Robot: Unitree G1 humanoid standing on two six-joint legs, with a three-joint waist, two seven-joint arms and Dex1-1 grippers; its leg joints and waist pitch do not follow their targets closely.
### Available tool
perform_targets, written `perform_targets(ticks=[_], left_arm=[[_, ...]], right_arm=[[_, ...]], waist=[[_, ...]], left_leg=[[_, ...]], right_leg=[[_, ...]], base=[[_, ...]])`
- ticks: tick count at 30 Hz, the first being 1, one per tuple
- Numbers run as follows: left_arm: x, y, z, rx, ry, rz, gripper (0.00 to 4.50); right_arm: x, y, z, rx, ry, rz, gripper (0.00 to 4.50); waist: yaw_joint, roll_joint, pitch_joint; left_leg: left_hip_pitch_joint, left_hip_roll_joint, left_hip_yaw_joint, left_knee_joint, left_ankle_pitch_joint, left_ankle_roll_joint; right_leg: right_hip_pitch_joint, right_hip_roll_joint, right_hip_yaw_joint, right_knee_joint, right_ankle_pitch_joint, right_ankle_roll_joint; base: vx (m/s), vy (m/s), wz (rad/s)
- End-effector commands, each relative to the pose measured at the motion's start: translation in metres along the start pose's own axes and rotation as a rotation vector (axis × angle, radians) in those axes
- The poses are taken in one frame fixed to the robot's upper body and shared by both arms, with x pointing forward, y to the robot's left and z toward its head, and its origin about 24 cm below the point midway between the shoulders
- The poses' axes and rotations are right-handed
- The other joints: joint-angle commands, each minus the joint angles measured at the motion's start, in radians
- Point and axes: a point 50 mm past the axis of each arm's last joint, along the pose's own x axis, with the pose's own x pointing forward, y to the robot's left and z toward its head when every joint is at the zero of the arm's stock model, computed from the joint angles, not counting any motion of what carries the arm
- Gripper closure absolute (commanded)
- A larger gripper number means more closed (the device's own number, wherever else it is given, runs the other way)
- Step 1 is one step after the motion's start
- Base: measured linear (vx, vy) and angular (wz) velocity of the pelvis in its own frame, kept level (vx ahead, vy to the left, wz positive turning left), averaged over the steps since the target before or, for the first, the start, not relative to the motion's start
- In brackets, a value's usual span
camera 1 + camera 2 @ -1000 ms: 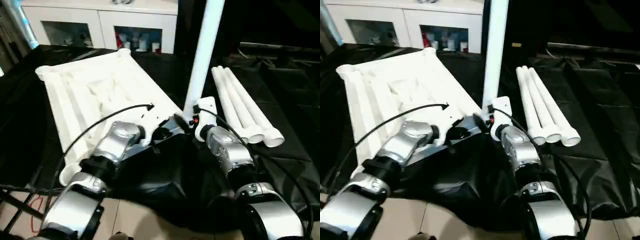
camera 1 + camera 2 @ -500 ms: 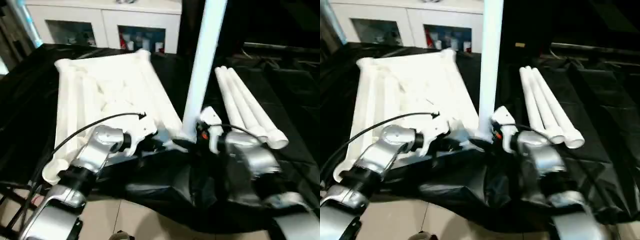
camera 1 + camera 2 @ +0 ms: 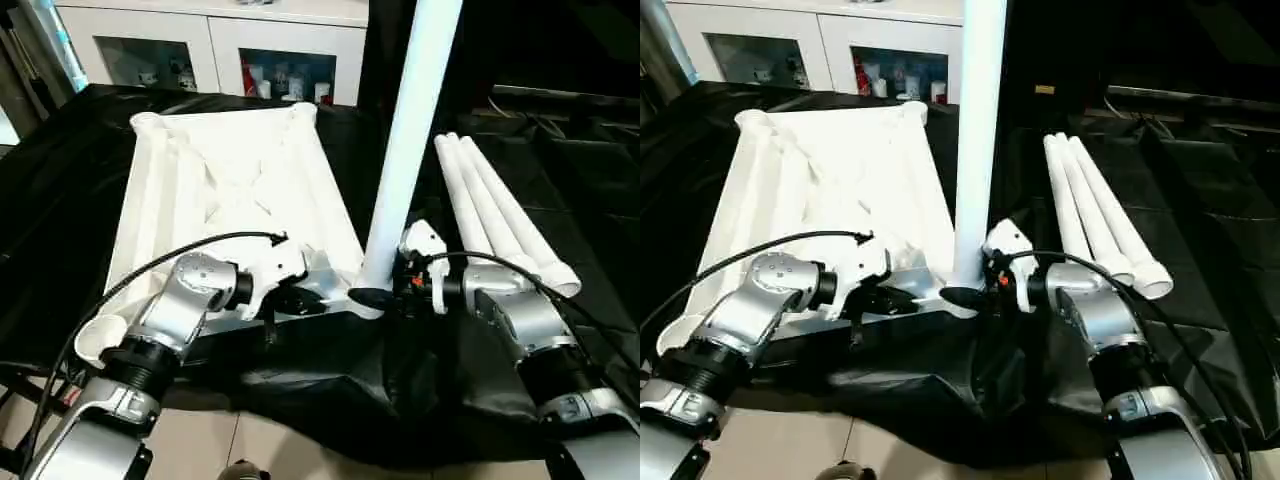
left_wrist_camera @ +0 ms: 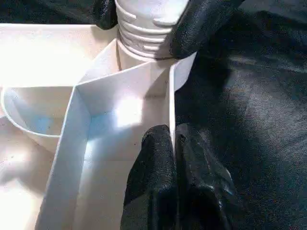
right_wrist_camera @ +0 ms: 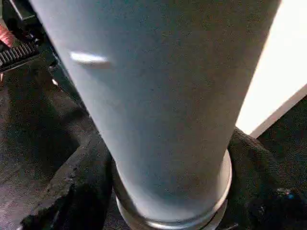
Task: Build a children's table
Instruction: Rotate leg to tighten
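Meanwhile the left pincer (image 4: 171, 143) was clamped on the tabletop (image 3: 230, 200) wall at its near corner, while the right pincer (image 4: 144, 19) gripped the upright leg (image 3: 405, 150) seated there; three legs (image 3: 495, 210) lay beside.

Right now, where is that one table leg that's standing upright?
The upright leg stands at the tabletop's near right corner, between the left gripper and right gripper, left of the three spare legs.

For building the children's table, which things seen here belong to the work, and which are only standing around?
Belong to the job:
- tabletop, underside up
- upright leg, standing at its near corner
- three spare legs lying side by side on the black cloth

Just there:
- white cabinet with glass doors, behind
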Motion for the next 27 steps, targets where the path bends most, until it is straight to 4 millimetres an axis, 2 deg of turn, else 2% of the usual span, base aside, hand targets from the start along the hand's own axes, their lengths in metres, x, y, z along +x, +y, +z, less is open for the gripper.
perform_targets(ticks=[1, 3, 4, 5, 6, 7, 8, 10, 11, 12, 13, 16, 17, 19, 20, 22, 24, 27], left_arm=[[0.015, 0.002, 0.014, -0.023, -0.072, 0.046, 4.5], [0.018, 0.009, 0.018, -0.054, -0.082, 0.106, 4.5], [0.021, 0.012, 0.021, -0.068, -0.083, 0.142, 4.5], [0.022, 0.015, 0.023, -0.076, -0.082, 0.164, 4.5], [0.026, 0.019, 0.026, -0.095, -0.081, 0.204, 4.5], [0.028, 0.021, 0.028, -0.106, -0.079, 0.227, 4.5], [0.03, 0.025, 0.031, -0.12, -0.084, 0.263, 4.5], [0.036, 0.031, 0.039, -0.172, -0.099, 0.325, 4.5], [0.039, 0.034, 0.043, -0.192, -0.105, 0.365, 4.5], [0.041, 0.035, 0.045, -0.202, -0.107, 0.387, 4.5], [0.043, 0.036, 0.048, -0.194, -0.109, 0.396, 4.5], [0.049, 0.035, 0.052, -0.158, -0.106, 0.389, 4.5], [0.049, 0.035, 0.052, -0.158, -0.106, 0.389, 4.5], [0.05, 0.033, 0.052, -0.147, -0.104, 0.371, 4.5], [0.051, 0.03, 0.05, -0.13, -0.106, 0.345, 4.5], [0.05, 0.027, 0.047, -0.106, -0.108, 0.31, 4.5], [0.049, 0.024, 0.044, -0.092, -0.11, 0.284, 4.5], [0.045, 0.016, 0.038, -0.057, -0.111, 0.197, 4.5]], right_arm=[[0.021, 0.011, -0.002, 0.025, -0.014, 0.007, 1.71], [0.028, 0.008, -0.005, 0.05, -0.013, -0.081, 1.74], [0.033, 0.006, -0.006, 0.074, -0.01, -0.141, 1.75], [0.036, 0.005, -0.007, 0.09, -0.007, -0.178, 1.75], [0.042, 0.002, -0.007, 0.119, -0.013, -0.246, 1.75], [0.046, 0.0, -0.007, 0.138, -0.017, -0.286, 1.75], [0.05, -0.001, -0.006, 0.168, -0.022, -0.332, 1.76], [0.06, -0.003, -0.003, 0.208, -0.04, -0.415, 1.76], [0.065, -0.005, 0.0, 0.247, -0.056, -0.467, 1.76], [0.068, -0.005, 0.002, 0.27, -0.065, -0.496, 1.76], [0.072, -0.006, 0.006, 0.275, -0.085, -0.528, 1.76], [0.08, -0.004, 0.014, 0.249, -0.12, -0.536, 1.76], [0.08, -0.004, 0.014, 0.249, -0.12, -0.536, 1.76], [0.081, -0.002, 0.017, 0.253, -0.141, -0.504, 1.06], [0.08, -0.001, 0.018, 0.245, -0.153, -0.469, 1.06], [0.078, -0.001, 0.018, 0.198, -0.145, -0.444, 0.97], [0.076, -0.002, 0.017, 0.165, -0.138, -0.427, 0.69], [0.066, 0.001, 0.013, 0.087, -0.131, -0.318, 0.69]], waist=[[-0.003, -0.013, -0.067], [-0.006, -0.012, -0.064], [-0.01, -0.01, -0.059], [-0.012, -0.012, -0.059], [-0.011, -0.008, -0.06], [-0.014, -0.008, -0.06], [-0.017, -0.007, -0.061], [-0.022, -0.004, -0.061], [-0.023, 0.0, -0.064], [-0.027, 0.002, -0.064], [-0.027, -0.002, -0.067], [-0.026, -0.002, -0.072], [-0.024, -0.001, -0.074], [-0.024, -0.003, -0.074], [-0.024, -0.003, -0.074], [-0.024, -0.002, -0.072], [-0.024, -0.003, -0.07], [-0.024, -0.002, -0.066]], left_leg=[[0.013, 0.043, -0.009, -0.058, -0.132, 0.065], [0.017, 0.042, -0.009, -0.06, -0.162, 0.048], [0.02, 0.04, -0.009, -0.062, -0.187, 0.031], [0.02, 0.038, -0.012, -0.064, -0.21, 0.014], [0.021, 0.039, -0.013, -0.064, -0.213, 0.008], [0.023, 0.039, -0.015, -0.065, -0.223, 0.001], [0.02, 0.039, -0.016, -0.066, -0.223, -0.001], [0.023, 0.038, -0.014, -0.066, -0.226, -0.006], [0.021, 0.037, -0.015, -0.065, -0.219, -0.008], [0.021, 0.036, -0.015, -0.065, -0.219, -0.009], [0.017, 0.037, -0.016, -0.064, -0.207, -0.005], [0.013, 0.035, -0.014, -0.061, -0.164, 0.015], [0.01, 0.035, -0.013, -0.058, -0.136, 0.031], [0.009, 0.034, -0.012, -0.056, -0.106, 0.055], [0.009, 0.035, -0.012, -0.056, -0.104, 0.068], [0.012, 0.037, -0.012, -0.056, -0.13, 0.074], [0.013, 0.038, -0.012, -0.058, -0.151, 0.066], [0.014, 0.041, -0.012, -0.061, -0.183, 0.058]], right_leg=[[0.041, -0.085, 0.047, -0.067, -0.112, -0.232], [0.038, -0.086, 0.048, -0.075, -0.171, -0.223], [0.033, -0.087, 0.049, -0.082, -0.228, -0.214], [0.037, -0.09, 0.047, -0.088, -0.296, -0.197], [0.036, -0.091, 0.048, -0.089, -0.309, -0.19], [0.033, -0.09, 0.049, -0.092, -0.323, -0.183], [0.035, -0.089, 0.048, -0.091, -0.317, -0.181], [0.029, -0.086, 0.05, -0.092, -0.306, -0.185], [0.033, -0.088, 0.048, -0.089, -0.28, -0.194], [0.031, -0.087, 0.05, -0.089, -0.27, -0.197], [0.037, -0.088, 0.048, -0.087, -0.24, -0.201], [0.042, -0.085, 0.048, -0.077, -0.14, -0.218], [0.045, -0.086, 0.048, -0.071, -0.078, -0.229], [0.048, -0.083, 0.046, -0.065, -0.012, -0.245], [0.05, -0.084, 0.045, -0.064, -0.002, -0.252], [0.048, -0.086, 0.045, -0.069, -0.037, -0.255], [0.048, -0.088, 0.046, -0.073, -0.078, -0.251], [0.048, -0.088, 0.047, -0.078, -0.13, -0.238]], base=[[0.0, 0.0, 0.0], [0.0, 0.0, 0.0], [0.0, 0.0, 0.0], [0.0, 0.0, 0.0], [0.0, 0.0, 0.0], [0.0, 0.0, 0.0], [0.0, 0.0, 0.0], [0.0, 0.0, 0.0], [0.0, 0.0, 0.0], [0.0, 0.0, 0.0], [0.0, 0.0, 0.0], [0.0, 0.0, 0.0], [0.0, 0.0, 0.0], [0.0, 0.0, 0.0], [0.0, 0.0, 0.0], [0.0, 0.0, 0.0], [0.0, 0.0, 0.0], [0.0, 0.0, 0.0]])
